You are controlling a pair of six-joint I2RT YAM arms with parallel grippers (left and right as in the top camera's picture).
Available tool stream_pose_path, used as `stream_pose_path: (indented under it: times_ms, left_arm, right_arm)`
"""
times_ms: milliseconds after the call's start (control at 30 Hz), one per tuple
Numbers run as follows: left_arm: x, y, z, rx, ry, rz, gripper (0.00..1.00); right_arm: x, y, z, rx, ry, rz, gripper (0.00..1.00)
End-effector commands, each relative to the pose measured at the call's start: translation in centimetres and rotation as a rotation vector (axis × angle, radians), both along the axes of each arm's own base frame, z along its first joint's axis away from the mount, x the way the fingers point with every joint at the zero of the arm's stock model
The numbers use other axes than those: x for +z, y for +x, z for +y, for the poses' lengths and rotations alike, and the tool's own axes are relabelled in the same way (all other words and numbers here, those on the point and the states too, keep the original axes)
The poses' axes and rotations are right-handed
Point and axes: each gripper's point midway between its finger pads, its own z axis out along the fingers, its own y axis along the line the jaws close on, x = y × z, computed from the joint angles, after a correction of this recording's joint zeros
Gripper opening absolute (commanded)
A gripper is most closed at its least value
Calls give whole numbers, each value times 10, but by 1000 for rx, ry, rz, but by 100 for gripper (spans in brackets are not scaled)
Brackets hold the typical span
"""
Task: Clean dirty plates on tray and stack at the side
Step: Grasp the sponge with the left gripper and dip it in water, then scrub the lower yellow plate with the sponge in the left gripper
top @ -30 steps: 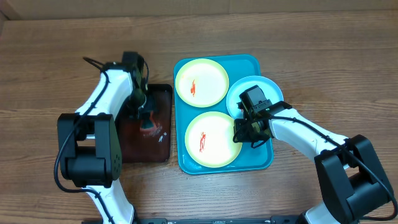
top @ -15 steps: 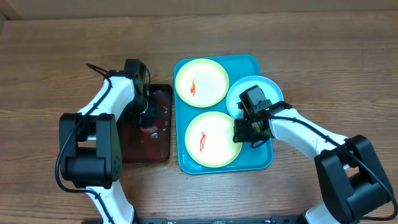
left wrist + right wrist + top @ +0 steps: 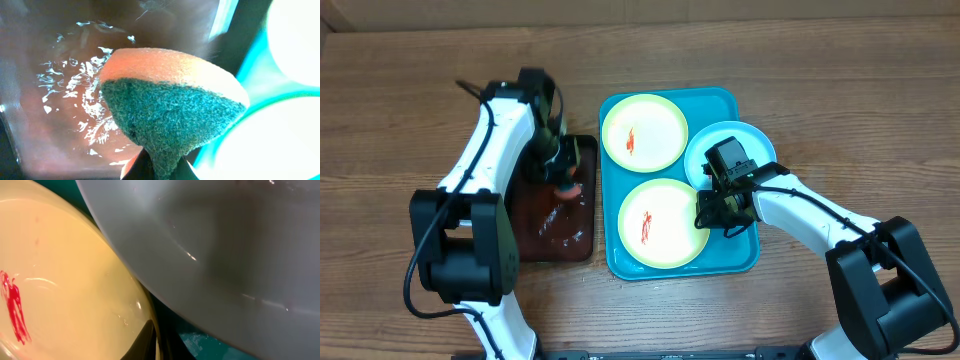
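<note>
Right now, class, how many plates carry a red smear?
2: the far yellow-green plate and the near yellow-green plate, both on the tray. The whitish plate is partly hidden by the right arm, so unsure.

Orange sponge (image 3: pixel 170 110) with green scrub face; turquoise tray (image 3: pixel 715 103), red-smeared pale yellow plates (image 3: pixel 655 125), one bluish-white plate (image 3: pixel 750 138).

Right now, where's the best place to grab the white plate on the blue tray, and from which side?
Probably its thin rim on the right, coming in from outside the tray. The white plate rides over the right wall of the tray there, so that edge sits raised and exposed.
</note>
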Motion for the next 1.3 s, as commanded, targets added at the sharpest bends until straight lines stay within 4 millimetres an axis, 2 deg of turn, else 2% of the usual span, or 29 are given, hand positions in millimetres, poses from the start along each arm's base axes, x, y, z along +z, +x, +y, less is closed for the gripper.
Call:
stream_pose_path:
  times_ms: [0,133,200,233,433,500,567,667,700,767,833,900,1033,1100,1267]
  left_arm:
    - [37,13,-48,-75,-97,-107,4]
    - [22,5,-101,-103,-116,-97,4]
    - [10,-4,-123,-113,-118,-68,4]
    - [0,-12,-141,-124,-120,-42,4]
    - [-30,-39,-191,-129,-201,86,4]
    - [-41,-47,-196,-130,-200,135,4]
    - [-53,-54,-189,-126,-159,182,4]
    - [-64,-56,-156,-127,16,184,4]
    - [-67,-50,-129,-136,169,147,4]
    - [-66,-42,-104,-148,311,102,4]
    - [-65,-36,-91,-159,390,70,4]
    - [-64,-34,-88,-162,410,60,4]
    - [-66,-38,-98,-157,346,82,4]
    - [-68,-42,-117,-182,240,103,4]
    - [-64,-58,-184,-323,-108,136,4]
  right_arm:
    - [-11,3,-22,-40,-109,-11,6]
    - [-11,3,-22,-40,-109,-11,6]
    - [-11,3,-22,-40,-109,-11,6]
    - [-11,3,-22,-40,-109,-10,6]
    - [-11,2,-22,-40,-111,-8,6]
    - [-11,2,-22,-39,-111,-7,6]
    - [-11,2,-22,-39,-112,-6,6]
    - [-12,1,-23,-39,-115,-2,6]
    - [-12,1,-23,-39,-117,-3,6]
    - [-12,1,-23,-39,-116,-4,6]
    - [-11,2,-23,-40,-116,-6,6]
    - [-12,2,-23,-40,-116,-5,6]
    - [-12,1,-23,-39,-118,-3,6]
    - [-12,1,-23,-39,-118,-3,6]
    - [-12,2,-24,-41,-124,-6,6]
